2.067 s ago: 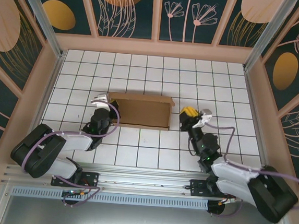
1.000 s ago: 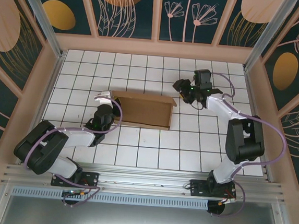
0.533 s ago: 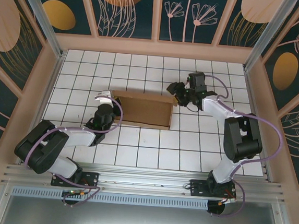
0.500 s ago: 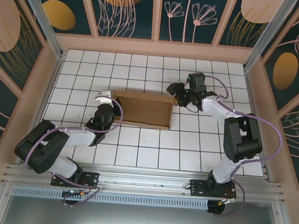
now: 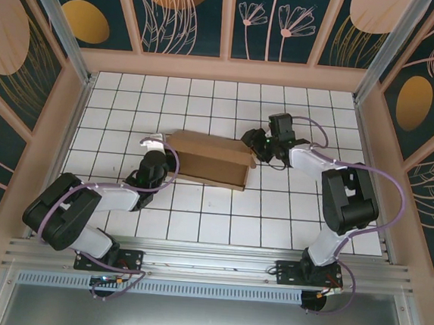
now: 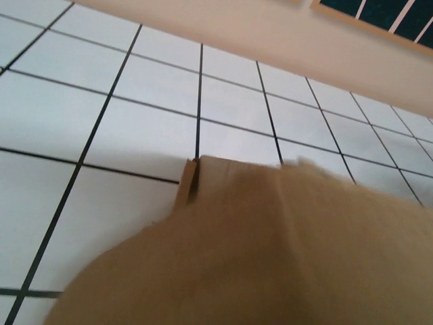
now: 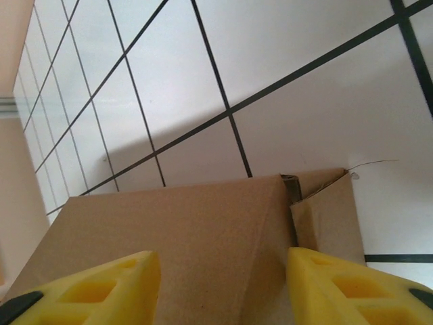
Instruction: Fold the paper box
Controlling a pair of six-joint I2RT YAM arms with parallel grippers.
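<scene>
Left of centre in the overhead frame, the left end effector (image 5: 156, 148) meets the left end of the paper box (image 5: 211, 162); I cannot tell whether it is spread or pressed together. The box lies mid-frame on the tiled desk (image 5: 204, 222). At its upper right corner the right end effector (image 5: 254, 141) holds its yellow fingers (image 7: 91, 284) spread.

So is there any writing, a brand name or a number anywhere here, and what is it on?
None can be read.
The paper box is plain brown cardboard, unprinted on the faces shown.
The wall panels carry only leaf and flower drawings.
The right gripper has blank yellow fingers.
The white table has only black grid lines.
</scene>
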